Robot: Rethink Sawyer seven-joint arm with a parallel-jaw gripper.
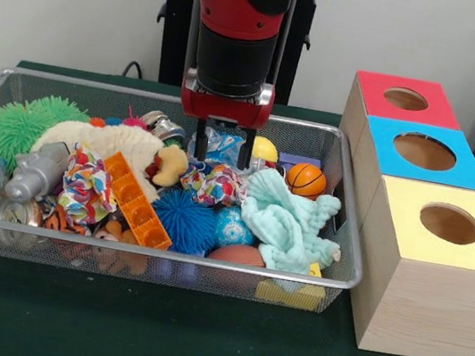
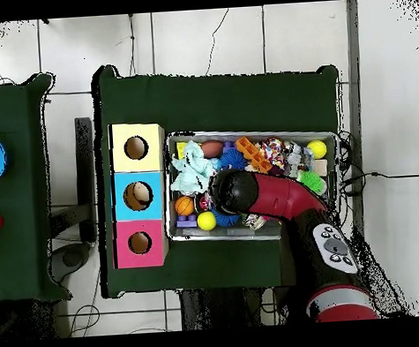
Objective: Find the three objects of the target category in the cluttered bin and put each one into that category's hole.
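Observation:
The wire mesh bin [image 1: 177, 102] is full of toys; it also shows in the overhead view [image 2: 339, 181]. One frilly fabric ball [image 1: 212, 183] lies mid-bin, another [image 1: 87, 186] lies left of the orange block and shows from above [image 2: 272, 150]. A third is not clearly visible. My gripper [image 1: 223, 142] hangs into the bin's back part just above the middle fabric ball, its fingers apart, with a bluish-white crinkly item behind or between them. In the overhead view the arm hides it. The yellow-topped box's hole [image 1: 450, 223] [image 2: 136, 148] is right of the bin, nearest the camera.
The blue-topped box [image 1: 424, 152] and red-topped box [image 1: 405, 99] stand behind the yellow one. In the bin lie a green spiky ball [image 1: 25, 122], a blue spiky ball [image 1: 184, 219], an orange block [image 1: 136, 201], a mint cloth [image 1: 289, 222] and a small basketball [image 1: 307, 179].

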